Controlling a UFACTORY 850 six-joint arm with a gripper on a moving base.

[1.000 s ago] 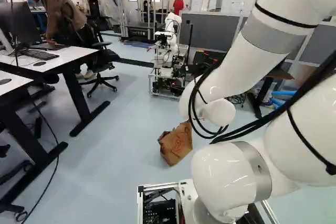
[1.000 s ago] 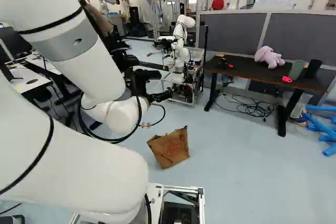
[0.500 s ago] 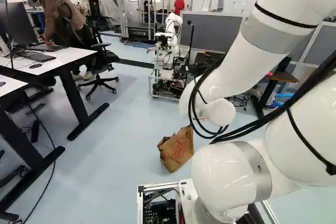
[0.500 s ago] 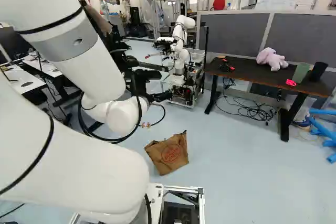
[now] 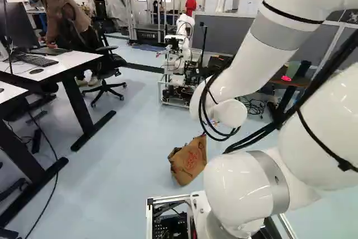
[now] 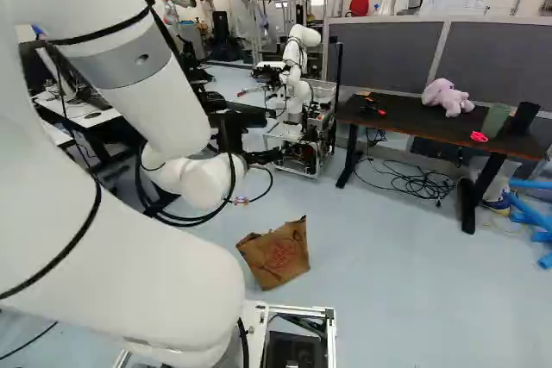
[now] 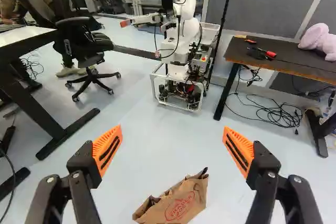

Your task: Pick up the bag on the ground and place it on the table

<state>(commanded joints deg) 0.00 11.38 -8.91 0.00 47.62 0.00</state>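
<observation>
My gripper (image 6: 263,158) shows in the right base view as a black part beyond the white wrist, above the floor and higher than the bag. In the wrist view the gripper (image 7: 172,127) stands wide open, orange pads apart, nothing between them. The crumpled brown paper bag (image 6: 276,254) lies on the floor ahead of the base; it also shows near the arm in the left base view (image 5: 188,160). In the wrist view the bag (image 7: 178,203) is seen through the gap between the fingers, untouched. A dark table (image 6: 414,123) stands beyond it at the right.
Another robot (image 6: 297,105) stands on a wheeled frame beyond the bag. The dark table bears a pink plush toy (image 6: 447,97), cups and tools; cables (image 6: 414,180) lie beneath it. A white desk (image 5: 53,62) and office chair (image 5: 109,74) stand at the left of the left base view.
The base has moved slightly forward, shifting the scene, and then nearly stopped. Most recently my arm has shifted a little against its lowest joint. The bag has stayed in place on the floor.
</observation>
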